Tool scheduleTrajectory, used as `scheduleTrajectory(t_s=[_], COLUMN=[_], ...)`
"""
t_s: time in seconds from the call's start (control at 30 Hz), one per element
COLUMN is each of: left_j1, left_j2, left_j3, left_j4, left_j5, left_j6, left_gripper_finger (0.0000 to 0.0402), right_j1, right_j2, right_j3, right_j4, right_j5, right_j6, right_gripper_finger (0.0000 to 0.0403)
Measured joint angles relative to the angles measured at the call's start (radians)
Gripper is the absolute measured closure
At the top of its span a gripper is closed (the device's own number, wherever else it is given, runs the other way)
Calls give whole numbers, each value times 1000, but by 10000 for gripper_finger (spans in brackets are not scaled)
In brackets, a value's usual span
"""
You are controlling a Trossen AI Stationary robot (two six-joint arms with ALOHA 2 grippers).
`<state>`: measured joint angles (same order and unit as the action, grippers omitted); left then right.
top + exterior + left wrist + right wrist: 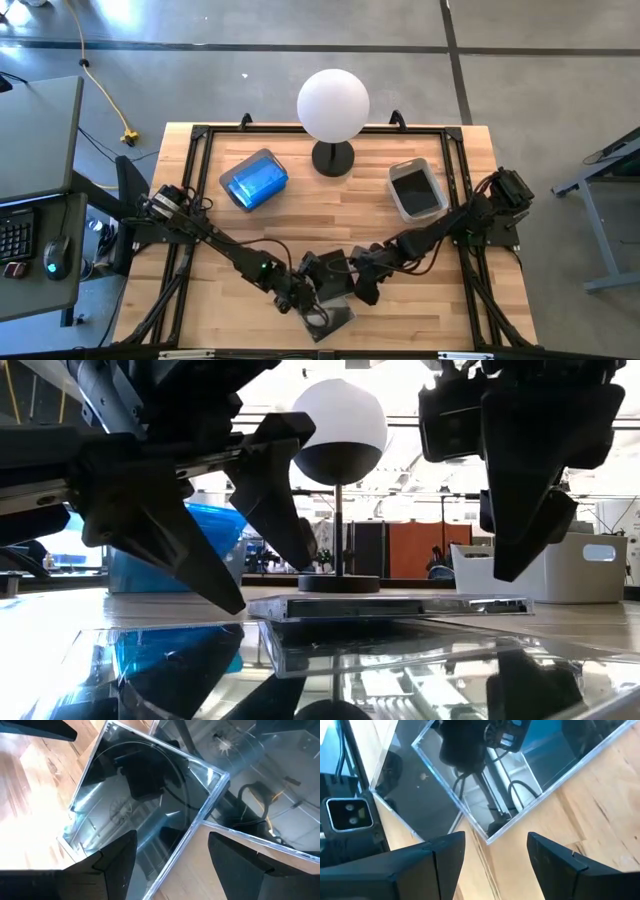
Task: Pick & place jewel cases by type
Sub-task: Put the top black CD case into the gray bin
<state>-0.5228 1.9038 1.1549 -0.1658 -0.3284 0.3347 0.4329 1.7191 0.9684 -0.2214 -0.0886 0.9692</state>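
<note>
Two glossy dark jewel cases lie flat at the table's near middle. One case overlaps the other. My left gripper is open and hangs low over the upper case, with one finger above its lid and the other above bare wood beside its edge. My right gripper is open too and hovers over a corner of that case. A blue bin holds translucent blue cases. A white bin holds a dark case.
A lamp with a white globe stands on a black round base at the far middle, between the two bins. A black frame runs along the table's edges. Bare wood lies to the left and right of the arms.
</note>
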Motion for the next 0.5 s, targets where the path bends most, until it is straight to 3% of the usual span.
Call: scheduleTrajectory(t_s=[0.5], left_j1=[0], left_j2=[0], left_j3=[0], left_j4=[-10], left_j5=[-76], left_j6=[38], left_gripper_finger=[160], right_j1=[0], right_j2=[83], right_j3=[-1], right_j4=[89], right_j5=[-40], right_j6=[135], right_gripper_finger=[194])
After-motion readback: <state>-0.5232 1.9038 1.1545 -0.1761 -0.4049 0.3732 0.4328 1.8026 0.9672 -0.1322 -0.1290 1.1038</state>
